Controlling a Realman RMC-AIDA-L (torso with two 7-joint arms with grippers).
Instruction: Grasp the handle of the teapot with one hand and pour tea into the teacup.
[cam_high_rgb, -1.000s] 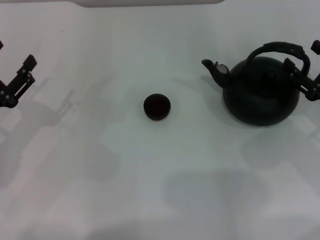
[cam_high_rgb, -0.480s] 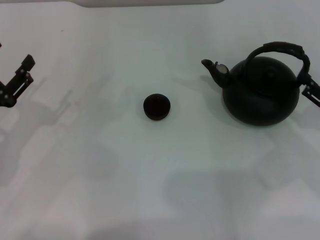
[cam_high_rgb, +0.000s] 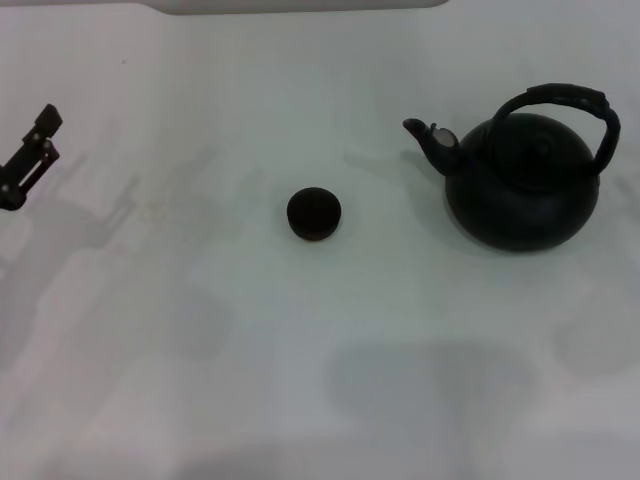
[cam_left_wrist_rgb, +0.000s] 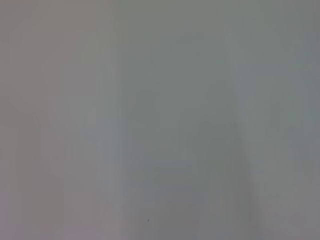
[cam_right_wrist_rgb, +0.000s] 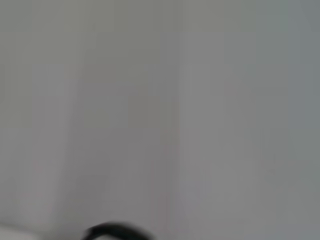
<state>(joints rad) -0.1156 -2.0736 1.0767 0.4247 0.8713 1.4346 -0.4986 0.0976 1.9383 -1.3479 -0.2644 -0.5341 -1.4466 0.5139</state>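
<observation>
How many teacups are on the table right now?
1. The teacup stands alone near the middle of the table, well apart from the teapot on the robot's right, whose spout points toward it. Neither wrist view shows another cup.

Matte black teapot (cam_high_rgb: 520, 190), black-brown teacup (cam_high_rgb: 314, 214), plain white table (cam_high_rgb: 300, 350).

Head camera overhead; wrist cameras close

Plain white matte tabletop (cam_high_rgb: 300, 340) fills the head view edge to edge. Soft grey shadows lie across its near half. Pale grey rounded-corner strip (cam_high_rgb: 300, 5) along the far edge. Both wrist views: featureless grey-white surface, but for a dark curved shape at the bottom edge of the right one.
</observation>
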